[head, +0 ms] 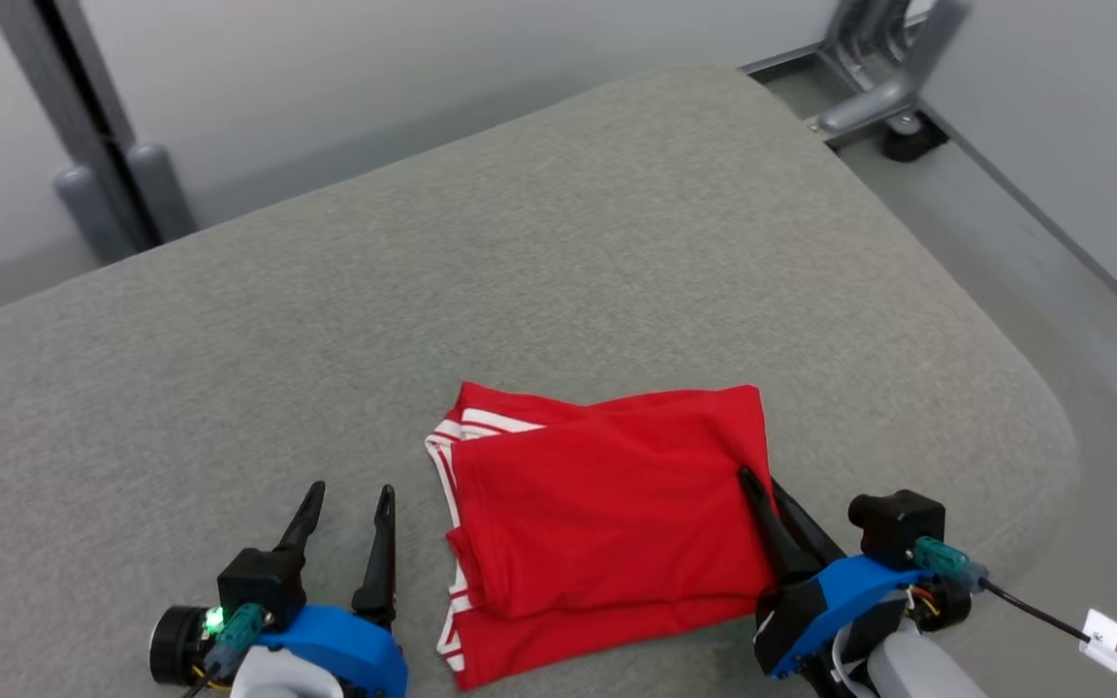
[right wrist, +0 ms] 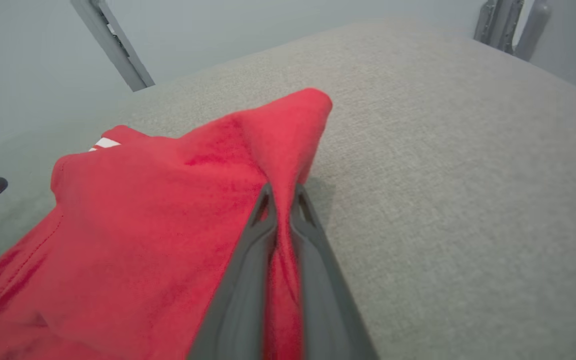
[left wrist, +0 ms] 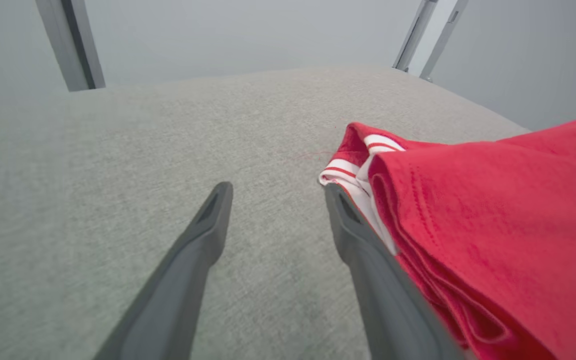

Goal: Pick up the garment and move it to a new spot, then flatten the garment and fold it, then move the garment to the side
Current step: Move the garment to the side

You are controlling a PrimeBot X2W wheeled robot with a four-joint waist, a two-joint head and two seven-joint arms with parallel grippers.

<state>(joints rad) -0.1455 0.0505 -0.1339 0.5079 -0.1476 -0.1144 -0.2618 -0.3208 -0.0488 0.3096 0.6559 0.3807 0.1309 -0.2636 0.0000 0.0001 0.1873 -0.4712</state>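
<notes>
Right gripper [right wrist: 282, 194] jaws pinch garment [head: 597, 494] edge; left gripper [head: 350, 491] jaws spread over open desk.

We see soft, even light, fairly bright, seeming to fall from overhead, and nothing glares. Shadows are faint: in the right wrist view a thin dark patch lies on the desk [right wrist: 443, 200] just beside the raised fold of the garment [right wrist: 158, 210]. The head view is sharp at its middle. Both wrist views stretch towards their edges, and the pale background behind the desk is hazy and out of focus.
</notes>
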